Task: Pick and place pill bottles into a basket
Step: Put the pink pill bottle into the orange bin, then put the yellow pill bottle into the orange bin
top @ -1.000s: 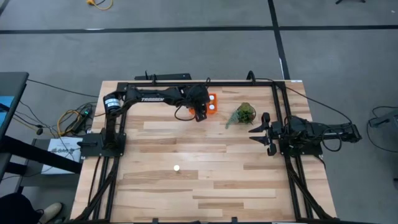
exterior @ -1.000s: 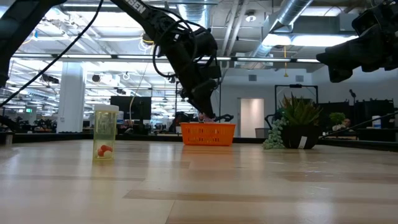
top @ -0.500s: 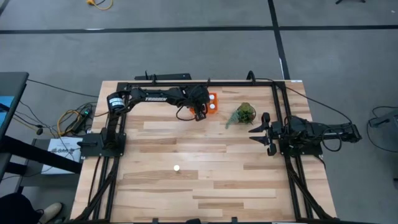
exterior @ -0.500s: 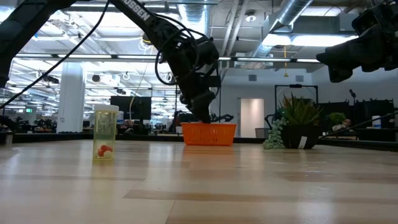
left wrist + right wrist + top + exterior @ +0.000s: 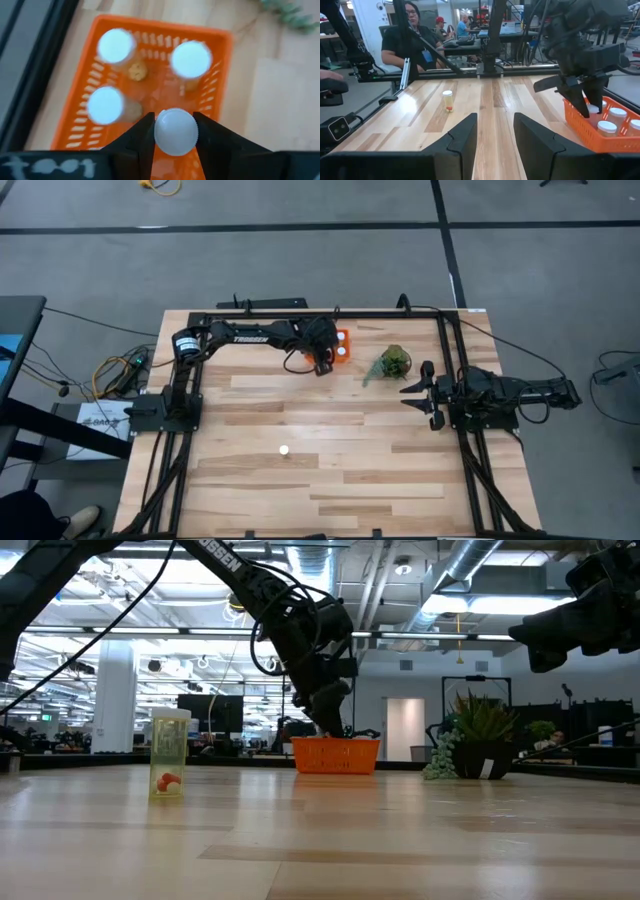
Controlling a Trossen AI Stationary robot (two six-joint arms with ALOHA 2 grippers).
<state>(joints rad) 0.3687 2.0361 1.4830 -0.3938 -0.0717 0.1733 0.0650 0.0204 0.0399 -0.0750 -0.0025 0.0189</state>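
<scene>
The orange basket (image 5: 343, 338) stands near the table's far edge and also shows in the low view (image 5: 335, 755). Three white-capped pill bottles (image 5: 116, 46) stand upright in it. My left gripper (image 5: 175, 131) hangs over the basket's near part, shut on a fourth bottle (image 5: 176, 131). One more bottle (image 5: 285, 449) stands alone on its base at mid-table and also shows in the low view (image 5: 170, 755). My right gripper (image 5: 420, 393) waits open and empty at the table's right side. My left gripper pinches the bottle's round white cap (image 5: 162, 132) between its two fingers, one on each side. The fingers come from above, pointing down into the basket. The bottle stays upright under the cap; its body and base are hidden, so whether it rests on the basket floor cannot be told.
A small green potted plant (image 5: 393, 363) stands just right of the basket. A black frame rail (image 5: 300, 315) runs along the table's far edge behind the basket. People sit beyond the table in the right wrist view (image 5: 415, 40).
My left gripper has gone down a little over the basket, still shut on the bottle, which stays upright.
</scene>
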